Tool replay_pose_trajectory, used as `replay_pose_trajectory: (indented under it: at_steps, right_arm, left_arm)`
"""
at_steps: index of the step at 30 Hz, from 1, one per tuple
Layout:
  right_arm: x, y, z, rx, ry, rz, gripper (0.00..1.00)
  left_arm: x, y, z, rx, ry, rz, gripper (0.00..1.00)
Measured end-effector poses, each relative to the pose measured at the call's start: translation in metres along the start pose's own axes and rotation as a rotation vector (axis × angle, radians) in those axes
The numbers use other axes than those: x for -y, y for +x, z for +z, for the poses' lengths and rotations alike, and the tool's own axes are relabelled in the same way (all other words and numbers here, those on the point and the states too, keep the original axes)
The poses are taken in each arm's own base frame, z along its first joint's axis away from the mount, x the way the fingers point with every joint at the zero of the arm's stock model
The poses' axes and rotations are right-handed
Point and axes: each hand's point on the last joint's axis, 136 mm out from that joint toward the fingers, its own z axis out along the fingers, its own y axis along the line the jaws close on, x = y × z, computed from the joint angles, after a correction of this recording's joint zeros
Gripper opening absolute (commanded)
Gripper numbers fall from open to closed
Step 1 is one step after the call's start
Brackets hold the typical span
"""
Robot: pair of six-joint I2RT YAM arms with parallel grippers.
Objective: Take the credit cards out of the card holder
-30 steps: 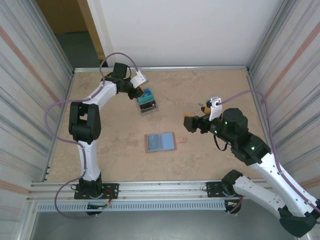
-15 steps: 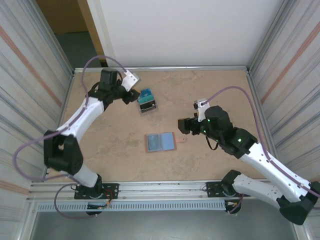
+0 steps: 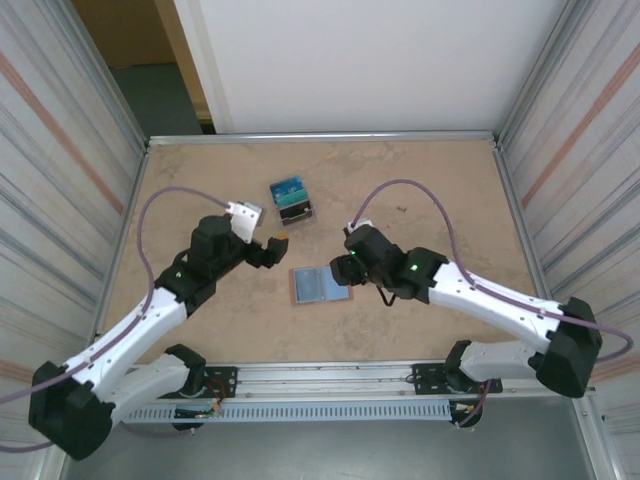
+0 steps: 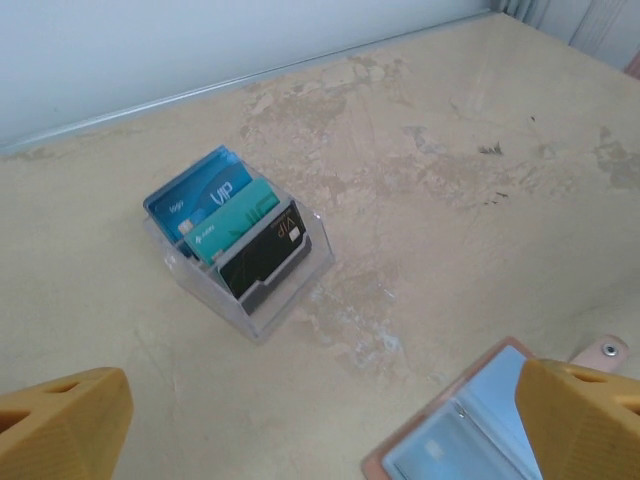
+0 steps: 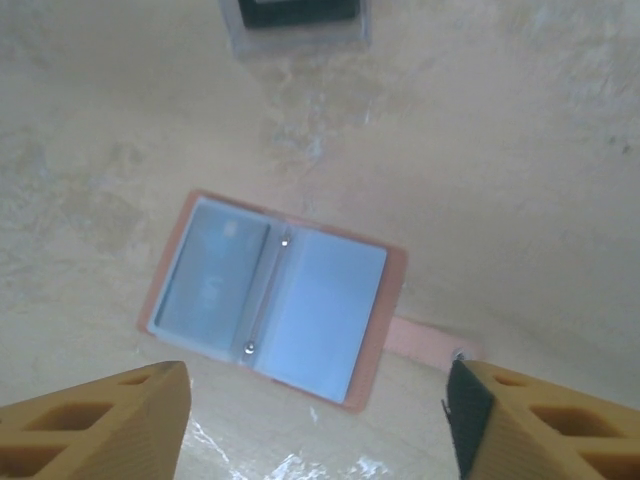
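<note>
With the right tool (image 5: pixel 318 425) spread wide over the open card holder (image 5: pixel 275 300) (left tool (image 4: pixel 320 418) also apart), a pinch could slide it along the table (image 5: pixel 500 150), missing the credit cards (image 5: pixel 212 280).

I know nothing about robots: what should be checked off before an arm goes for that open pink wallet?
1. Card holder lies open and flat on the table: ok.
2. Right gripper sits over the holder, jaws apart: ok.
3. Left gripper open and empty: ok.
4. What the sleeves contain: cannot tell; pale blue film covers them.
5. Clear stand, holding credit cards, stands apart from the holder: ok.
6. Holder pinned against sliding: not ok; nothing seems to touch it.
</note>
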Motion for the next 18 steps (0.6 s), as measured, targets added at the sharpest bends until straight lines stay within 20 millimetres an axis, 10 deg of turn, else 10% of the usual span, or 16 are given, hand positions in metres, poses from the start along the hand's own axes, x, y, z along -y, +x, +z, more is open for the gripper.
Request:
replay_pose_trajectory:
  at_steps: [18]
  right_arm:
    - [-0.055,0.045,0.085,-0.262,0.039,-0.057,0.45]
  left_arm:
    - [-0.047,0.063,-0.022,0.023,-0.306,-0.281,0.99]
